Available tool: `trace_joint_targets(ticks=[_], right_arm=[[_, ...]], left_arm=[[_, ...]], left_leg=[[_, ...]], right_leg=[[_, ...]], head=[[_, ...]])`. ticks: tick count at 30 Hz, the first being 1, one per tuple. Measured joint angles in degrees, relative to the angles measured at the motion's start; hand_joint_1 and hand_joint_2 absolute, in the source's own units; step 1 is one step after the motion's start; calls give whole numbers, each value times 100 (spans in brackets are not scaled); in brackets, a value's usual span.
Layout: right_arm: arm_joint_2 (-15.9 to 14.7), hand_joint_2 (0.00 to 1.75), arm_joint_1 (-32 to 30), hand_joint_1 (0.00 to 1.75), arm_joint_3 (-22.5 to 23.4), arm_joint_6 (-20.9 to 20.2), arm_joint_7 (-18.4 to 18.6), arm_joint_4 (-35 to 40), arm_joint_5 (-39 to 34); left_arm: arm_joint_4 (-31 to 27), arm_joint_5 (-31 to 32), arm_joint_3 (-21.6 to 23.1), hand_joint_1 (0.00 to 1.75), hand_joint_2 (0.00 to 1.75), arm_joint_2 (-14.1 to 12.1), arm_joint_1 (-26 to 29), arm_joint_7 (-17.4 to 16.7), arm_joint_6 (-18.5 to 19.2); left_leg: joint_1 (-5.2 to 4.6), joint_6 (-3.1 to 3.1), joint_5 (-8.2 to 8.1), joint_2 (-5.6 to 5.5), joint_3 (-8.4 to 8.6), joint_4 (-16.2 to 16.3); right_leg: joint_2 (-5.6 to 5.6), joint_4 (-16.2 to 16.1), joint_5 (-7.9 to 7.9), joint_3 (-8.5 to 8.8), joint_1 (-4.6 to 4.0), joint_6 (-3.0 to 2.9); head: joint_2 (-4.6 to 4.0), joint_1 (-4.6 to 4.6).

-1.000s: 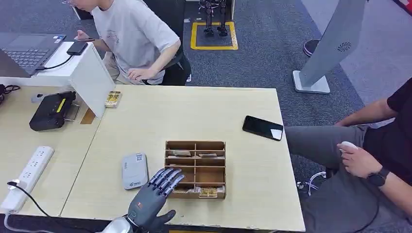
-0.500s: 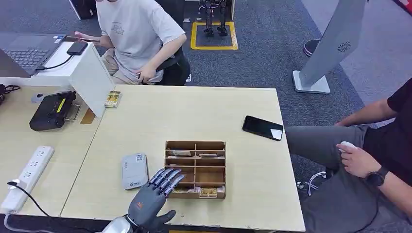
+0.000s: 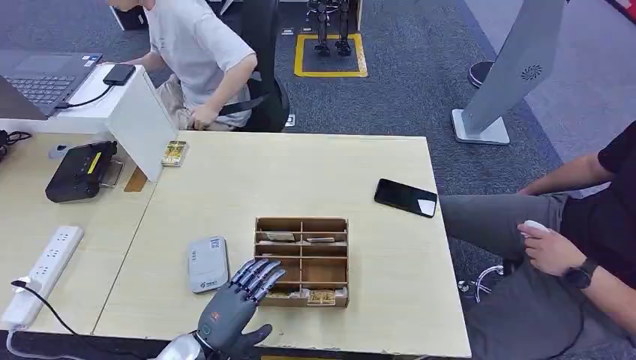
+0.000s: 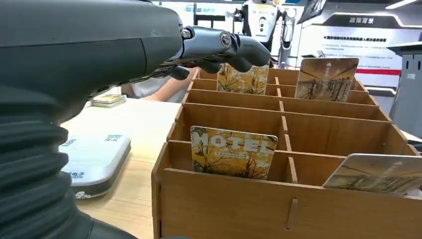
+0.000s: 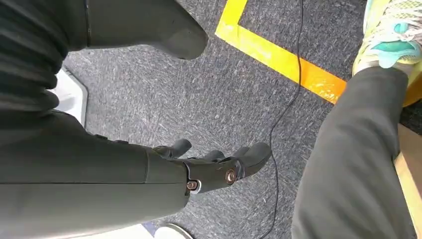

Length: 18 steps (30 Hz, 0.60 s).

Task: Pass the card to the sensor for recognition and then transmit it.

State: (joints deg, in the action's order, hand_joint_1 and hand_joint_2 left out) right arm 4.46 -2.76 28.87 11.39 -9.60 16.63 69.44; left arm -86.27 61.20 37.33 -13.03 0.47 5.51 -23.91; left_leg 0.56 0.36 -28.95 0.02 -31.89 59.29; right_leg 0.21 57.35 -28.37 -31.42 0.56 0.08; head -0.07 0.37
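Both hands empty: left hand [image 3: 238, 304] raised at table's [image 3: 300, 172] near edge, fingers [image 3: 259, 276] spread over card box [image 3: 302, 261]; right hand [image 5: 219, 167] hanging, fingers loose. Cards [image 4: 234, 152] upright in box compartments.

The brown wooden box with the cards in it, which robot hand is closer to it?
Left. The left robot hand reaches over the near-left corner of the brown wooden card box. The right robot hand hangs down over the grey carpet, away from the box.
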Motion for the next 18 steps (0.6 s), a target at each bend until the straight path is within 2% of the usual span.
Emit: trace_joint_targets(ticks=[11, 12, 13, 17, 18], right_arm=[[-7, 175, 12, 0, 0, 0, -2, -26, -20], [-7, 175, 13, 0, 0, 0, -2, -26, -22], [-7, 175, 14, 0, -2, 0, -2, -26, -24], [-7, 175, 17, 0, -2, -7, -2, -26, -50], [-7, 175, 17, 0, -2, -7, -2, -26, -59]], left_arm=[[0, -11, 0, 0, 175, -2, -1, 0, 0], [0, -11, 0, 19, 175, -2, -1, 0, 0], [0, -15, 0, 159, 175, -2, -1, -2, 11], [26, -35, 0, 162, 175, -4, -1, -48, 118], [28, -37, 0, 157, 175, -7, -1, -48, 127]], left_leg=[[0, 0, 0, 0, 0, 0], [0, 0, 0, 0, 0, 0], [0, 0, 0, 0, 0, 0], [0, 0, 0, 0, 0, 0], [0, 0, 0, 0, 0, 0]], right_leg=[[0, 0, 0, 0, 0, 0], [0, 0, 0, 0, 0, 0], [0, 0, 0, 0, 0, 0], [0, 0, 0, 0, 0, 0], [0, 0, 0, 0, 0, 0]], head=[[0, -2], [0, 0], [0, 0], [0, 0], [0, -2]])
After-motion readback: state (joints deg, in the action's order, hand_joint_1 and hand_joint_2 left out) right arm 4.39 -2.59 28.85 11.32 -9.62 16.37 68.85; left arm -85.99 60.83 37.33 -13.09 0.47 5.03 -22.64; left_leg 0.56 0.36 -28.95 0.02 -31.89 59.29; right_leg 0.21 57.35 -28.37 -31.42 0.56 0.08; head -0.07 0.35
